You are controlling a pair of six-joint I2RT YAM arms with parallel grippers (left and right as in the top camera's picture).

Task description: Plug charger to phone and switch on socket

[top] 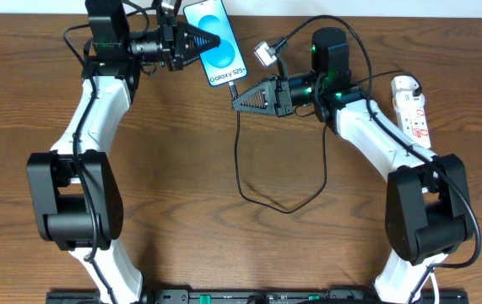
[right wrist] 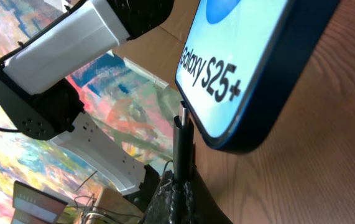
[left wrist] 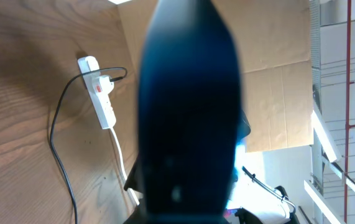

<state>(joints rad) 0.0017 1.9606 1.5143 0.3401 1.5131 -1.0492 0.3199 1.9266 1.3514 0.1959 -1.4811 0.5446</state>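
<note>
At 6 o'clock on the wooden table [top: 173,177], seen from overhead, the loose loop of the charger [top: 237,143] is laid out, and from it one strand is led straight up toward 12 o'clock. The top of that strand is pinched in the right gripper [top: 236,103], whose fingers are closed narrowly on the cable just behind the plug. In the right wrist view the plug tip [right wrist: 183,127] is held upright against the lower edge of the phone [right wrist: 245,62]. Whether it is seated in the port cannot be told.

Just beyond, toward 12 o'clock, the phone [top: 226,52] is seen with its lit blue screen up and its "Galaxy S25+" end turned toward 5 o'clock. It is clamped from the 9 o'clock side by the left gripper [top: 213,39], one finger lying across the screen. The left wrist view is largely blocked by a dark blurred shape.

Well apart, at 3 o'clock, the socket [top: 413,105] lies flat near the table edge. A white adapter [left wrist: 106,82] is plugged into it, and a red mark is visible beside the adapter. The switch position cannot be read.
</note>
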